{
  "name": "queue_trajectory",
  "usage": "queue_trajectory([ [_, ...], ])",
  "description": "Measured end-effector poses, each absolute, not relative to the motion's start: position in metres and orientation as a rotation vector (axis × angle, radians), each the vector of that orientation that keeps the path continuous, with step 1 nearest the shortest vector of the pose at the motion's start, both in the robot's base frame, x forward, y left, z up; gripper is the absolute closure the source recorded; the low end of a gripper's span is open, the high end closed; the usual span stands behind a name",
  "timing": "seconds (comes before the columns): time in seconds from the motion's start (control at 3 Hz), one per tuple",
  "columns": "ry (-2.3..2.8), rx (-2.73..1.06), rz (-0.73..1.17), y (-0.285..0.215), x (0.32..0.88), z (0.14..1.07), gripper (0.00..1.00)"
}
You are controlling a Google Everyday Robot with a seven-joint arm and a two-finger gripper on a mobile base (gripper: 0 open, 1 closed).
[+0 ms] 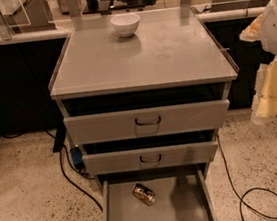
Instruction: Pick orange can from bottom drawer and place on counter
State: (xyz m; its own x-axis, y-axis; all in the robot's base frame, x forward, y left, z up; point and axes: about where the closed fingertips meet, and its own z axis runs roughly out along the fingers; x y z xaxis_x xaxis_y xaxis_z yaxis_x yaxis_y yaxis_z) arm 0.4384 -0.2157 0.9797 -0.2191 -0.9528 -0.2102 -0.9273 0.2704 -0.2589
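– One orange can (144,194), tipped on its side on the floor of the bottom drawer (122,216), and that drawer's pulled right out! It sits well below the gripper (267,101) and far off to one side of it.

– And the gripper itself?

– Hanging out past the counter (172,58) edge, well above the countertop. Wide open, and I see nothing in it.

– So how should it go in?

– Swing across, then drop from above, I'd say. Keep clear of the middle drawer (184,153) front, and close across the can's width. It's dented and may roll.

– Head count?

– Three drawers, two dark handles (148,121), one white bowl (125,24) beyond the gripper, and one cable (256,204) on the floor beneath it.
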Motion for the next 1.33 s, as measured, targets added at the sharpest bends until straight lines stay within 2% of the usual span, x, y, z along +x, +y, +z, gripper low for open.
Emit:
queue_trajectory([
  [0.67,2.220,-1.702,-0.100,-0.214,0.439,0.975,0.00],
  [1.33,2.253,-1.615,-0.027,-0.188,0.439,0.887,0.00],
])
